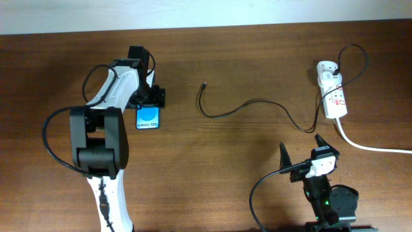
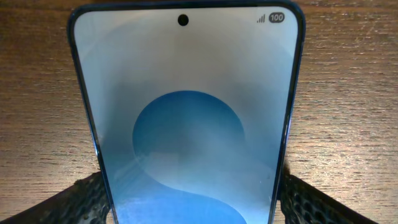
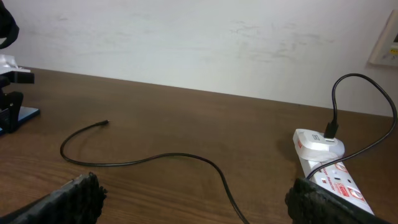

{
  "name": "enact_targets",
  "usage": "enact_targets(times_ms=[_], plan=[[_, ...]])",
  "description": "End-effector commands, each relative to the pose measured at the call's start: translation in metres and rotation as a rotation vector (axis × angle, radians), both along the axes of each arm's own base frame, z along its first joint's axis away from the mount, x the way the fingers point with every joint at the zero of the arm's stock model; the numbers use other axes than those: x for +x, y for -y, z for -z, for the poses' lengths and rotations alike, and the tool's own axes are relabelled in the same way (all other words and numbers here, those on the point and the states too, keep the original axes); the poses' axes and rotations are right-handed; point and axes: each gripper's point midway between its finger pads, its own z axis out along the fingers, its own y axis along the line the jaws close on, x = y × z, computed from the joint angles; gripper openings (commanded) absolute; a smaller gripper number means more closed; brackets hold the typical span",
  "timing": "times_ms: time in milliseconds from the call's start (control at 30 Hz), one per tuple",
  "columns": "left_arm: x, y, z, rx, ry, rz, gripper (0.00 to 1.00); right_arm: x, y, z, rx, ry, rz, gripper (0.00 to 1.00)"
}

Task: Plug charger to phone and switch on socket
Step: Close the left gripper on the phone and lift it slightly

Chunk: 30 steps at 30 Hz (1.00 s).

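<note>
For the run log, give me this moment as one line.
left tool: closing around phone | right tool: open, empty | charger: tip lying apart from phone | socket: no tool near

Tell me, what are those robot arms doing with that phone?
The left gripper is closing around the phone on the table, with a finger beside each long edge. The screen is lit. The charger lies loose on the wood, and its small plug tip is not in the phone yet. Its other end runs to the socket. The right gripper waits open and empty near the table's front.
</note>
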Motion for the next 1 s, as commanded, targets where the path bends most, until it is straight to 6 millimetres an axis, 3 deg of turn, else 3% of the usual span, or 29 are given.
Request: enact_targets(times_ms=[0,367,600,967], plan=[[-0.0186,0.0079,0.039,-0.026,-0.104,0.007,0.88,-0.0002,-0.001,0.0026,-0.004,-0.004,-0.003,0.98],[-0.0212,0.0077,0.039,-0.025,-0.114,0.007,0.86,-0.0002,-0.001,0.0026,-0.004,-0.004,-0.003,0.98],[-0.0265,0.0072,0.0388,-0.023,-0.136,0.007,0.9,-0.0002,-0.001,0.0026,-0.004,-0.004,-0.003,0.98],[-0.0212,0.0078,0.039,-0.025,-0.114,0.007,0.9,-0.0002,-0.001,0.0026,-0.004,-0.004,-0.003,0.98]])
